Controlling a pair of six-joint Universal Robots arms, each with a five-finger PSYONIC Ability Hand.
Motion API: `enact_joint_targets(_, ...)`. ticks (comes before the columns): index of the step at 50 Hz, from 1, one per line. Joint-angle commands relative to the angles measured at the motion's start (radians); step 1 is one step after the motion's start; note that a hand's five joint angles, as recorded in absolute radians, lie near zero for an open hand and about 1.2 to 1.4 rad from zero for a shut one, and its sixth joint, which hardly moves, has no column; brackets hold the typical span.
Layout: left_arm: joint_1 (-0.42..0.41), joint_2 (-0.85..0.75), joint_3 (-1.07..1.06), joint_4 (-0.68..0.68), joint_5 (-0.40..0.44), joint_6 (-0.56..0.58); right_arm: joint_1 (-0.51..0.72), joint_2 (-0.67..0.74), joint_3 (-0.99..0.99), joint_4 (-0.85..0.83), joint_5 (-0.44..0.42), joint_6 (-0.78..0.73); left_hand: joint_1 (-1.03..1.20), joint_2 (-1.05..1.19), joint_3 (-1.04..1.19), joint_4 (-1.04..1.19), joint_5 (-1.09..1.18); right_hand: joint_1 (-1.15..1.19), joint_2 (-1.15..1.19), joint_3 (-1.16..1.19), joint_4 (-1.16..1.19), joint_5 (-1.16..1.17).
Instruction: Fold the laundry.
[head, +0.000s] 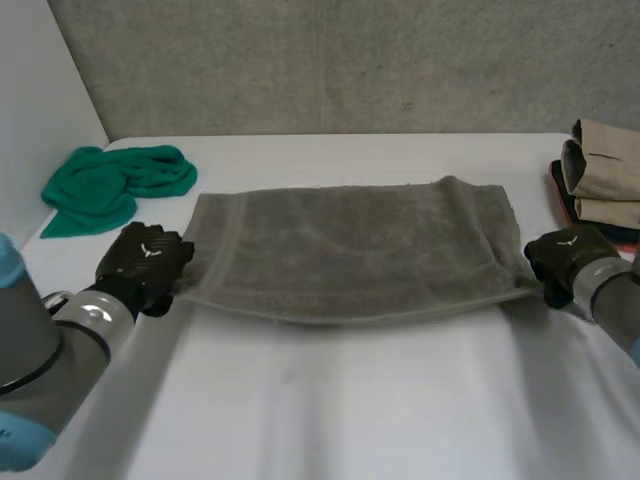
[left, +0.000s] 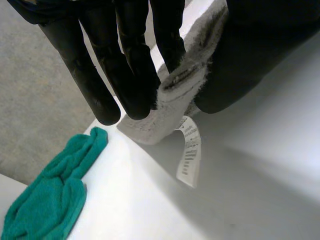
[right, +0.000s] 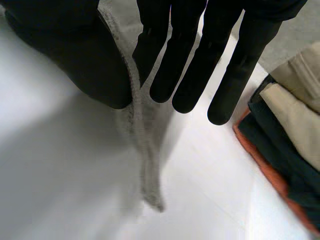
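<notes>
At towel (head: 350, 255) ends, thumbs (left: 250, 60) part-hide pinched corners

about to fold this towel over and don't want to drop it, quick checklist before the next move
1. The left hand pinches the towel at its near left corner: ok.
2. The right hand pinches the near right corner: ok.
3. Near edge straight between the hands: not ok, it bows in the middle.
4. Far half flat on the table: ok.
5. The green cloth lies apart from the towel: ok.
6. The stack is out of the right hand's path: cannot tell, it sits close beside that hand.
</notes>
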Motion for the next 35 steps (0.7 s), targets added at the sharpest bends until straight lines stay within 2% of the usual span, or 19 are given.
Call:
enact_joint_targets(1, -0.007, 0.284, -0.091, -0.415, 0.002, 0.029, -0.024, -0.211, 0.129, 0.271, 0.008, -0.395, 0.235, 0.198, 0.204, 0.196, 0.245, 0.257, 0.211, 0.208, 0.2, 0.238)
enact_joint_targets(2, -0.002, 0.327, -0.109, -0.502, 0.006, 0.056, -0.032, -0.23, 0.146, 0.293, 0.008, -0.434, 0.235, 0.198, 0.204, 0.196, 0.245, 0.257, 0.211, 0.208, 0.2, 0.238)
enact_joint_targets(5, 0.004, 0.365, -0.144, -0.628, 0.016, 0.125, -0.072, -0.279, 0.198, 0.368, 0.001, -0.568, 0.235, 0.198, 0.204, 0.196, 0.245, 0.257, 0.211, 0.208, 0.2, 0.238)
enact_joint_targets(8, 0.001, 0.361, -0.155, -0.636, 0.019, 0.173, -0.093, -0.282, 0.206, 0.35, -0.002, -0.613, 0.235, 0.198, 0.204, 0.196, 0.245, 0.257, 0.211, 0.208, 0.2, 0.238)
enact_joint_targets(11, 0.007, 0.312, -0.132, -0.564, 0.02, 0.193, -0.093, -0.27, 0.195, 0.315, -0.004, -0.608, 0.235, 0.198, 0.204, 0.196, 0.245, 0.257, 0.211, 0.208, 0.2, 0.238)
enact_joint_targets(13, 0.007, 0.223, -0.093, -0.463, 0.008, 0.193, -0.09, -0.221, 0.171, 0.246, -0.002, -0.604, 0.235, 0.198, 0.204, 0.196, 0.245, 0.257, 0.211, 0.208, 0.2, 0.238)
enact_joint_targets(16, -0.005, 0.112, -0.016, -0.351, 0.0, 0.182, -0.075, -0.076, 0.09, 0.1, 0.008, -0.598, 0.235, 0.198, 0.204, 0.196, 0.245, 0.257, 0.211, 0.208, 0.2, 0.238)
enact_joint_targets(21, -0.008, -0.087, 0.148, -0.237, -0.062, 0.094, -0.041, 0.048, -0.006, -0.08, 0.014, -0.596, 0.235, 0.198, 0.204, 0.196, 0.245, 0.257, 0.211, 0.208, 0.2, 0.238)
enact_joint_targets(25, -0.031, -0.202, 0.287, -0.207, -0.13, 0.046, -0.026, 0.136, -0.086, -0.225, 0.008, -0.597, 0.235, 0.198, 0.204, 0.196, 0.245, 0.257, 0.211, 0.208, 0.2, 0.238)
enact_joint_targets(31, -0.059, -0.335, 0.44, -0.199, -0.224, 0.037, 0.017, 0.287, -0.252, -0.415, -0.01, -0.596, 0.235, 0.198, 0.204, 0.196, 0.245, 0.257, 0.211, 0.208, 0.2, 0.238)
enact_joint_targets(35, -0.073, -0.391, 0.513, -0.197, -0.271, 0.035, 0.023, 0.38, -0.36, -0.442, -0.031, -0.597, 0.235, 0.198, 0.204, 0.196, 0.245, 0.257, 0.211, 0.208, 0.2, 0.238)
